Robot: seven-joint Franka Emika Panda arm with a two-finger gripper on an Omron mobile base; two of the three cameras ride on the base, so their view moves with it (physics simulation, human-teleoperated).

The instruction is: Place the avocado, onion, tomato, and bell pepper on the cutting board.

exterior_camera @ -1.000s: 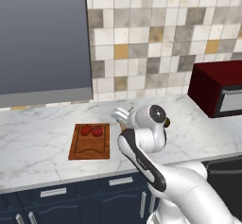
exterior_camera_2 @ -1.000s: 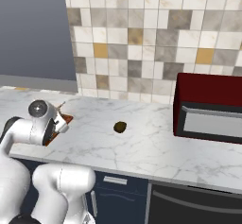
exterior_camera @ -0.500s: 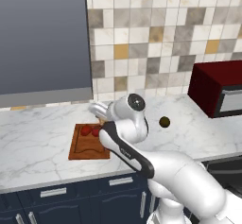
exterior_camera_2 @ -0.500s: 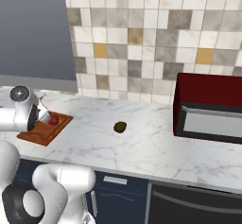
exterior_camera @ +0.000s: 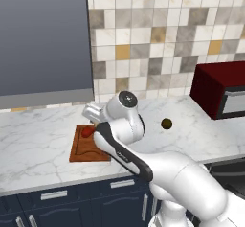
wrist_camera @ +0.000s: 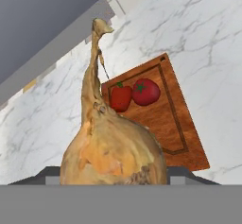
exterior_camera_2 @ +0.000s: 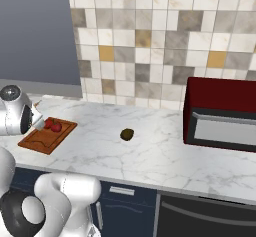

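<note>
The tan-yellow onion [wrist_camera: 113, 154] with its long dry stem sits between my fingertips, and my gripper [wrist_camera: 113, 173] is shut on it. Beyond it lies the reddish-brown cutting board [wrist_camera: 176, 124], with the tomato [wrist_camera: 145, 91] and the red bell pepper [wrist_camera: 121, 98] side by side at its far end. In the left base view my gripper [exterior_camera: 92, 113] hovers over the back edge of the cutting board [exterior_camera: 88, 150]. The dark avocado [exterior_camera: 166, 123] rests on the marble counter to the right of the arm, also seen as the avocado [exterior_camera_2: 127, 134] well apart from the cutting board [exterior_camera_2: 44, 140].
A dark red microwave [exterior_camera: 221, 90] stands on the counter at the far right. A tiled wall runs along the back, with a grey panel [exterior_camera: 43, 34] above the board's side. Dark blue drawers [exterior_camera: 76, 192] sit below the counter edge.
The arm has swung left from the middle of the counter to above the cutting board, with the onion in the gripper. The avocado, tomato and bell pepper have stayed put.
</note>
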